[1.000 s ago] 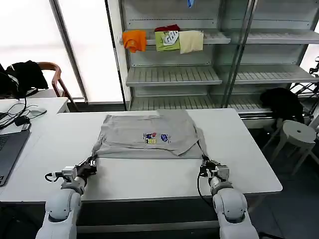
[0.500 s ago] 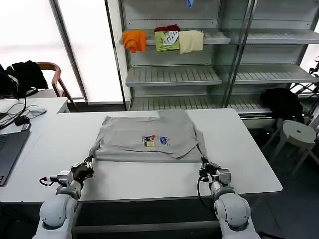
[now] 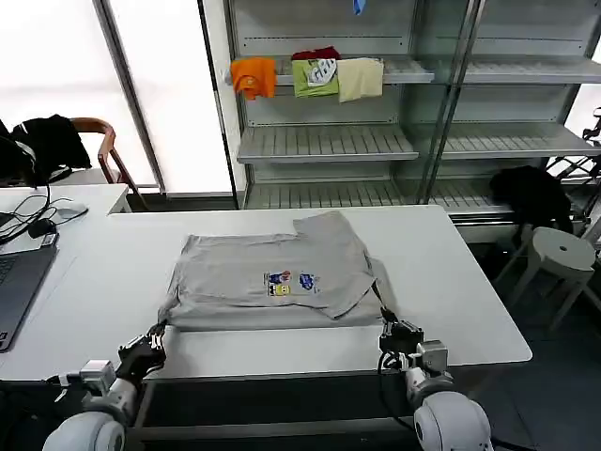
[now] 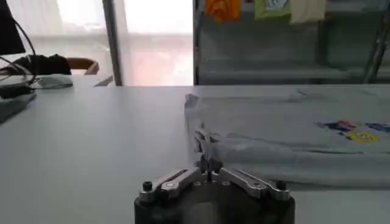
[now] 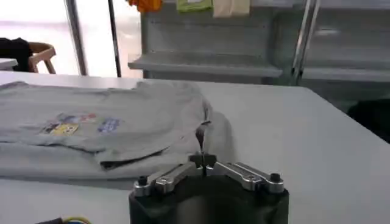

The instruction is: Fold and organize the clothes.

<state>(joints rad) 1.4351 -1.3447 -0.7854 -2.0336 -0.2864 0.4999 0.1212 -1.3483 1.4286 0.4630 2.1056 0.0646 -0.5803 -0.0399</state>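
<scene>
Shirt (image 3: 268, 277), unreadable chest print (image 3: 291, 282), both grippers pinching.

Head camera high, facing down-forward over table (image 3: 470, 282); wrist cameras low at near edge, facing shelves; all share shirt (image 3: 268, 272).

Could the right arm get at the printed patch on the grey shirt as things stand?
Probably not right away: the right tool is shut on a pulled-out corner of the grey shirt at the table's near edge. Nothing lies over the print, but it must let go first.
</scene>
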